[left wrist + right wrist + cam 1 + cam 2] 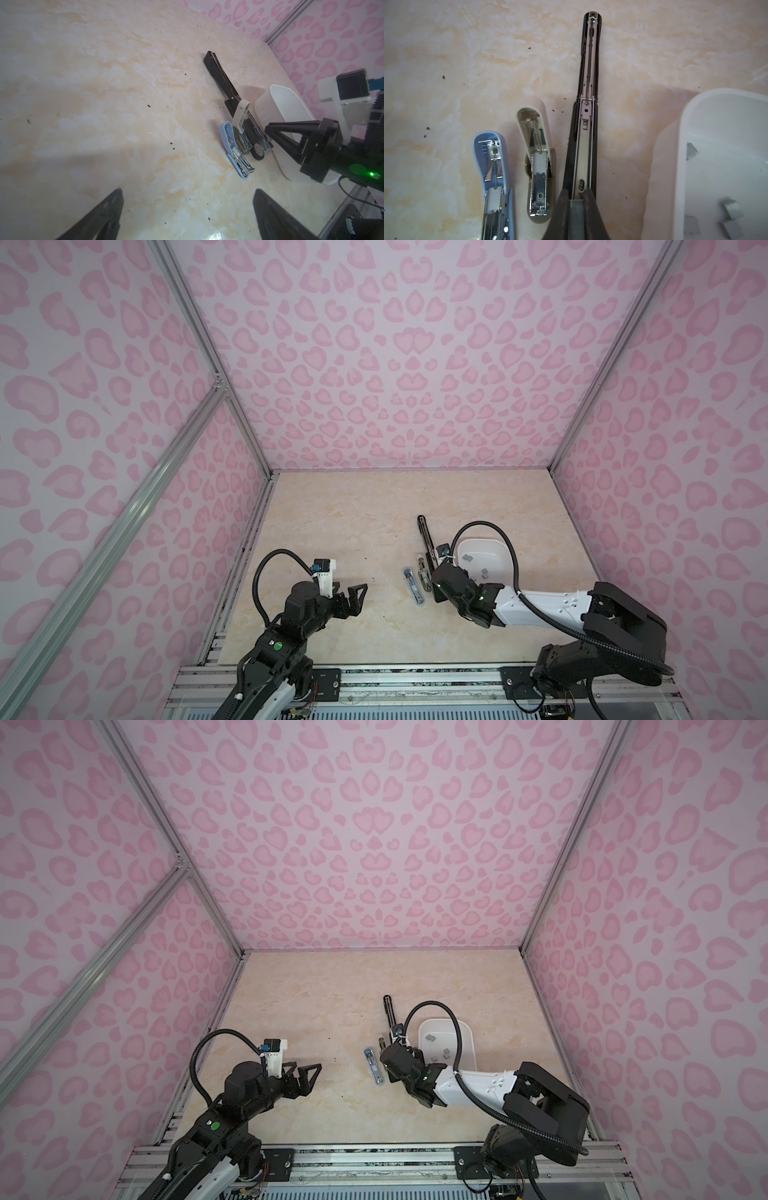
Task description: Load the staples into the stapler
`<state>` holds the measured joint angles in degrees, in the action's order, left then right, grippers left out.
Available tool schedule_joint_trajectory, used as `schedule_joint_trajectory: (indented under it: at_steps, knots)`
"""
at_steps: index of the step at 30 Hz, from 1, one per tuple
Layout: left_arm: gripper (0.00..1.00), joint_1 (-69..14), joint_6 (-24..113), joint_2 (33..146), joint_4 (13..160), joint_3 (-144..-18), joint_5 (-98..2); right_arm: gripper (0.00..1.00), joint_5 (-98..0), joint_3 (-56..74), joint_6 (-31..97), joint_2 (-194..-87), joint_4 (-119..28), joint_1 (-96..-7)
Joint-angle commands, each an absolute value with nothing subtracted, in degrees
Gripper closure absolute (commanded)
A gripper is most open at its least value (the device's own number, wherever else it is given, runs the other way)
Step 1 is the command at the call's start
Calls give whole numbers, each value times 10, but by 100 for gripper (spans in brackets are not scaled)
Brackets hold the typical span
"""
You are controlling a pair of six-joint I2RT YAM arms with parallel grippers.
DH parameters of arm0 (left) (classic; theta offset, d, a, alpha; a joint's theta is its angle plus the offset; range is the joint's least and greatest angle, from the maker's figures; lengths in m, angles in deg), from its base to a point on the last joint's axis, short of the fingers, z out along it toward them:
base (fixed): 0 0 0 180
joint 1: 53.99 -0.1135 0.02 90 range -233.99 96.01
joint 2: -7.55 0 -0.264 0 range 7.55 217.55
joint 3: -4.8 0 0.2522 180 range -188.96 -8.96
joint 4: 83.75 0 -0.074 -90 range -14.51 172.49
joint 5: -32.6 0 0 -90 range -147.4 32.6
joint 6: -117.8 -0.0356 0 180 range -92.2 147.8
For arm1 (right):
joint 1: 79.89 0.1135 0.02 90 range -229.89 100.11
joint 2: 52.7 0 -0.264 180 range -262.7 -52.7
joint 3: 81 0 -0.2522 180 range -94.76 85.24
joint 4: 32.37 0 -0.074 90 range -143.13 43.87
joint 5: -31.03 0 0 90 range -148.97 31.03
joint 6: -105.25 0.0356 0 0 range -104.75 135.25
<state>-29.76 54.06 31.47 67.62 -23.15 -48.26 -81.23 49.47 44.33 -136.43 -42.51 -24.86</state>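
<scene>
Grey staple strip (576, 216), one, pinched tight in my right claw (576, 200) at the near end of the black stapler (584, 145)'s bared channel; I should lower it square to the rails, untilted. Beige stapler (538, 166) and blue stapler (494, 166) crowd one flank, white tray (683, 145) of spare staples (731, 208) the other; my left claw (187, 194) gapes wide, empty, well apart.

Three staplers (539, 176), one tray (683, 145), several staples (691, 151)
</scene>
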Motion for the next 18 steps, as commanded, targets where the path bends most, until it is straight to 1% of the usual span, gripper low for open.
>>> schedule_joint_trajectory:
  at_steps: [1,18]
  knots:
    - [2,-298,534,321,701,-235,-475,92,-820,499,440,-1370,-406,-249]
    - [1,-297,536,321,699,-234,-481,92,-815,503,440,-1376,-399,-248]
